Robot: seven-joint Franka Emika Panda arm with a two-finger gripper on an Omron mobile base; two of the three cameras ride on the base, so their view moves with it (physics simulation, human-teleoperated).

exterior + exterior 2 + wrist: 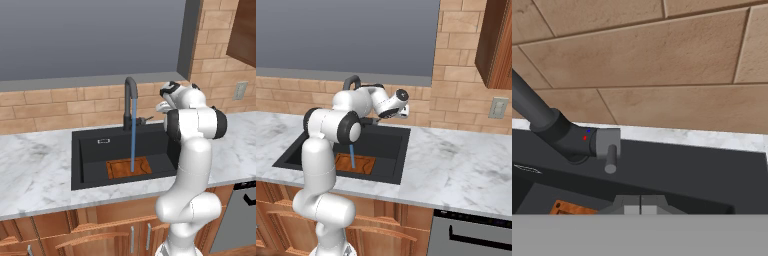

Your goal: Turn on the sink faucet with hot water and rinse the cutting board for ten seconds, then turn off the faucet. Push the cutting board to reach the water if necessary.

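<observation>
The matte-black sink (90, 160) is set into the marble counter. From the tall black faucet (130, 97) a thin blue stream of water (133, 137) falls onto the reddish-brown cutting board (122, 169), which lies flat on the basin floor. My gripper (161, 106) hangs above the sink's right rear corner, right of the faucet, with its fingers shut on nothing. In the hand view the grey lever (610, 156) sticks out from the faucet base (559, 131), up and left of my gripper (640, 207), apart from it. A corner of the cutting board (569, 208) shows below.
A brick wall (60, 107) runs behind the sink, under a window. The marble counter (456, 160) stretches right, with a wall outlet (498, 107) above it and a dishwasher (476, 235) below. A wooden upper cabinet (498, 40) hangs at the right.
</observation>
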